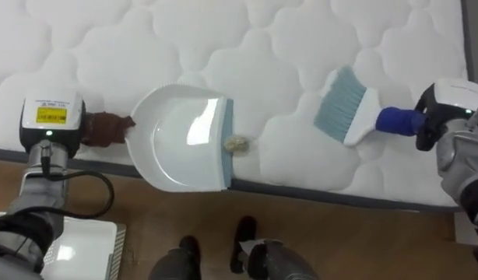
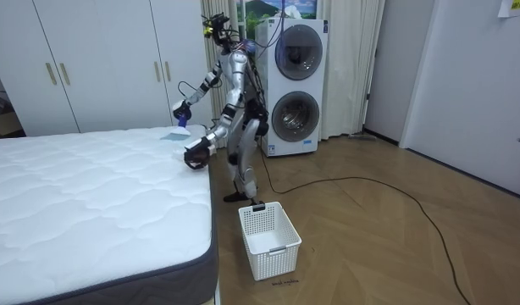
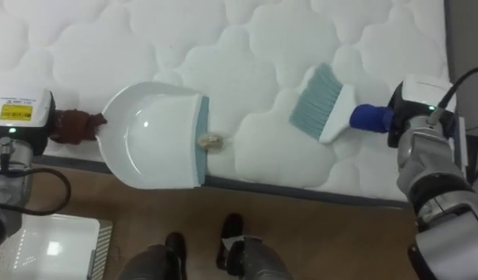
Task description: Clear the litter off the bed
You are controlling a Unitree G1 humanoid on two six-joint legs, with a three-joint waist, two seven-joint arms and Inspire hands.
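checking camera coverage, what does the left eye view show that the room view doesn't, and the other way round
Left eye view adds: the white dustpan flat on the bed, a crumb at its blue lip, and the brush's bristles off to the crumb's right.
Room view adds: the robot standing at the bed's edge, stacked washers behind it, and a wardrobe.
Both: the mattress, the brush in the right hand, and the left hand lower, by the bed's edge.
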